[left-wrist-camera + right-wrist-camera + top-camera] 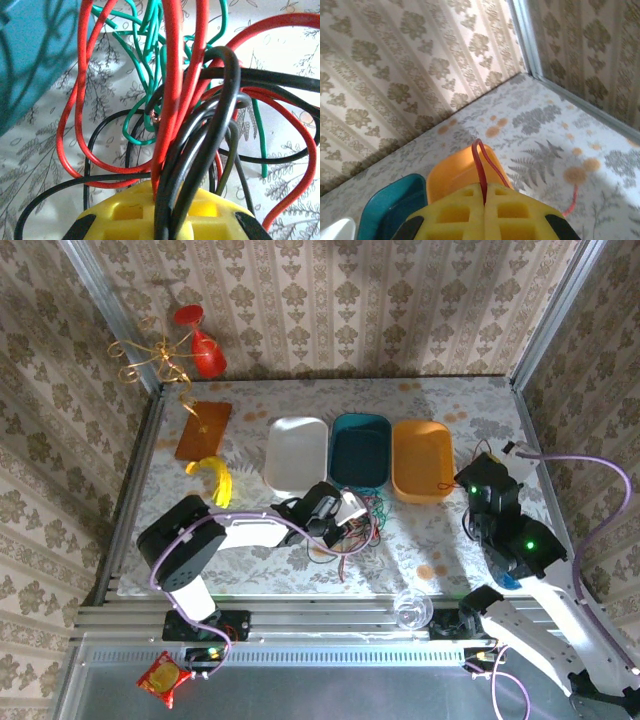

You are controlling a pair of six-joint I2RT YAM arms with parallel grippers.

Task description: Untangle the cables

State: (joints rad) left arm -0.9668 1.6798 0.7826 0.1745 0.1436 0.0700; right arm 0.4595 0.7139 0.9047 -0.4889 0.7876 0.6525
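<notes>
Teal bin (360, 445) just behind the cables (368, 515)

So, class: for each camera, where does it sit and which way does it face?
Top external: overhead, looking down at the table; left arm, right arm show.
Left wrist: on the left gripper, facing the cables it grips.
Right wrist: on the right gripper, facing the back-right corner, pinching a red cable.
Shared: both wrist views catch the teal tray.

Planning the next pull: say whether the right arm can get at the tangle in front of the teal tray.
Likely not yet: the right gripper is shut on a red cable by the orange tray, and the left gripper is clamped in the cables there.
</notes>
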